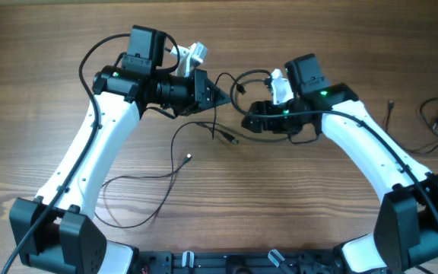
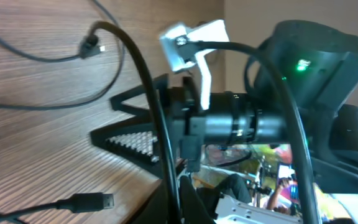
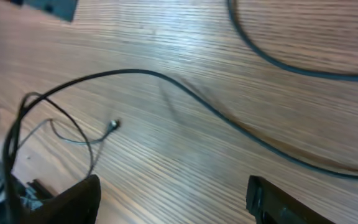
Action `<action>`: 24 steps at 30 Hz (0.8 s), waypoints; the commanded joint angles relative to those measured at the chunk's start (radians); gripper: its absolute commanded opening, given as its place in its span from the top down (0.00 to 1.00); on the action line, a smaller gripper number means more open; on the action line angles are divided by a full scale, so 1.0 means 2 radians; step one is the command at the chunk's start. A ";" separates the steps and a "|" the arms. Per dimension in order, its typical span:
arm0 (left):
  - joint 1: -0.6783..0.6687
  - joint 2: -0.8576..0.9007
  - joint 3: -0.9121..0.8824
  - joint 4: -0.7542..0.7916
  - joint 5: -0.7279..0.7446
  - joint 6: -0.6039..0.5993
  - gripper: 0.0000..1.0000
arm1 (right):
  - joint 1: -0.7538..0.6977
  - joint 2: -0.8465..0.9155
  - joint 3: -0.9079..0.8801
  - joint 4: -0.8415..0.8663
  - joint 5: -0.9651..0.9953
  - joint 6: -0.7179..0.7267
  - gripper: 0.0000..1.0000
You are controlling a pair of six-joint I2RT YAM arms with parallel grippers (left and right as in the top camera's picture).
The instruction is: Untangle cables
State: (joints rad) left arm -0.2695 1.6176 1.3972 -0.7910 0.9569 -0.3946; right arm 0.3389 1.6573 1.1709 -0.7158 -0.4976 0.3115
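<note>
Left gripper is pressing shut, possibly pinching one of the cables; right gripper is standing apart, facing it, strands lying between them.

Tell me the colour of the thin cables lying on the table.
Dark grey-black cables; clearest in the overhead view.

The left gripper and the right gripper are set close together near the middle of the table — a cable strand is arched between them, on the side away from the arm bases. Toward the bases, a plug end is laid just before the right gripper, and a longer cable is looped beside the left arm. Well apart, at the table's right edge, a further cable is coiled
</note>
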 commanded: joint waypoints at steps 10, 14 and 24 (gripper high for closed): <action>0.070 -0.003 0.003 0.087 0.103 -0.033 0.96 | 0.007 -0.006 0.002 -0.005 0.156 0.167 0.24; 0.114 -0.003 0.003 0.075 0.073 -0.031 0.96 | 0.007 -0.004 -0.004 -0.005 0.201 0.186 0.24; 0.161 -0.003 0.003 -0.080 -0.267 -0.028 0.96 | 0.007 0.046 -0.007 -0.005 0.308 0.160 0.25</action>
State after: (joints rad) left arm 0.0498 1.6176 1.3979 -0.9119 0.7334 -0.4545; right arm 0.3508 1.6909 1.1702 -0.7238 -0.0101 0.6498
